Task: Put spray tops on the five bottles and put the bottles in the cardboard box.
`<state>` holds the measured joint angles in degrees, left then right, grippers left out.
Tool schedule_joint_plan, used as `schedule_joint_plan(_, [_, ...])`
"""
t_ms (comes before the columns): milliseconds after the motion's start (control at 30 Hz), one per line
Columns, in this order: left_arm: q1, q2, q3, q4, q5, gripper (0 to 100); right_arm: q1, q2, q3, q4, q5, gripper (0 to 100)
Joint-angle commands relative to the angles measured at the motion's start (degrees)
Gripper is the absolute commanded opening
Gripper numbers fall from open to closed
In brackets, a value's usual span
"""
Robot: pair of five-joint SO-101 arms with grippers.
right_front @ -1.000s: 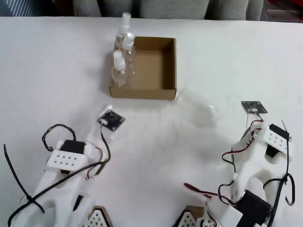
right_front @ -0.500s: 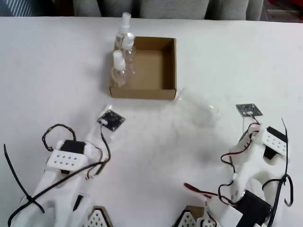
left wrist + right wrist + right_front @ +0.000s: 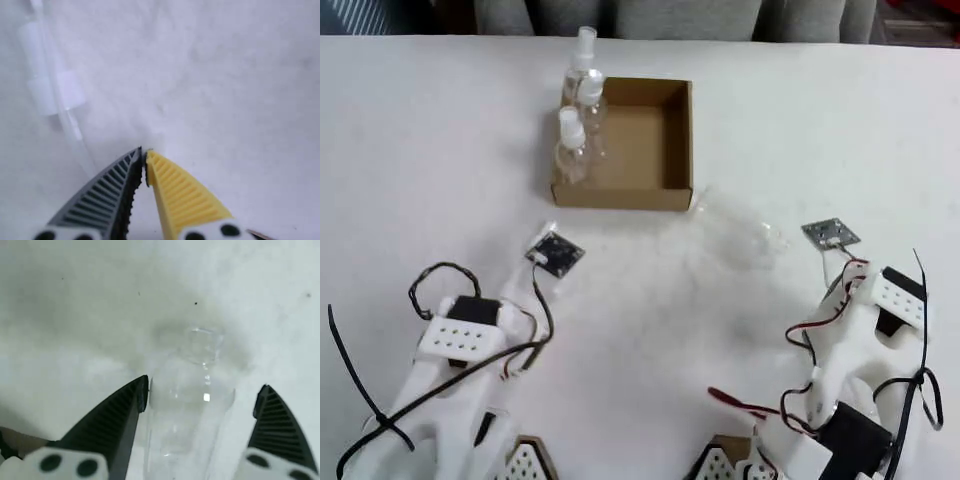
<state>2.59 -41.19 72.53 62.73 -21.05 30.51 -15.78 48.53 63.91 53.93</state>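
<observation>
A cardboard box point(image 3: 665, 140) stands open at the far middle of the table. Three clear bottles with white spray tops point(image 3: 572, 140) stand along its left wall; whether inside or just outside I cannot tell. A clear bottle without a top point(image 3: 738, 232) lies on the table near the box's front right corner. In the right wrist view another bottle point(image 3: 192, 400) lies between the spread fingers of my open right gripper point(image 3: 202, 389), its neck pointing away. My left gripper point(image 3: 145, 152) is shut on nothing, its tips close above the table beside two loose white spray tops point(image 3: 50, 87) with thin tubes.
The left arm point(image 3: 460, 335) sits at the near left and the right arm point(image 3: 880, 300) at the near right, both trailing cables. White tabletop stretches between the arms and the box. Chair backs line the far edge.
The right arm has swung leftward toward a lying bottle. The left arm and the bottles by the box have kept still.
</observation>
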Motion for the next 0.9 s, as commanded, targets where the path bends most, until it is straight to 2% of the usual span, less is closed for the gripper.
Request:
schedule_joint_plan(0, [0.5,-0.9,0.1,-1.1,-0.1,2,-0.4,-0.2,-0.5,1.5,4.2,31.3])
schedule_joint_plan(367, [0.5,-0.9,0.1,-1.1,-0.1,2,-1.0,-0.1,1.8,0.1,5.2,30.0])
schedule_joint_plan(633, [0.5,-0.9,0.1,-1.1,-0.1,2,-2.6,4.6,2.3,-2.9,5.2,16.4])
schedule_joint_plan(767, [0.5,-0.9,0.1,-1.1,-0.1,2,-2.0,5.1,-1.6,-1.3,4.9,0.5])
schedule_joint_plan(867, [0.5,-0.9,0.1,-1.1,-0.1,2,-0.4,5.1,-8.5,5.2,4.4,3.3])
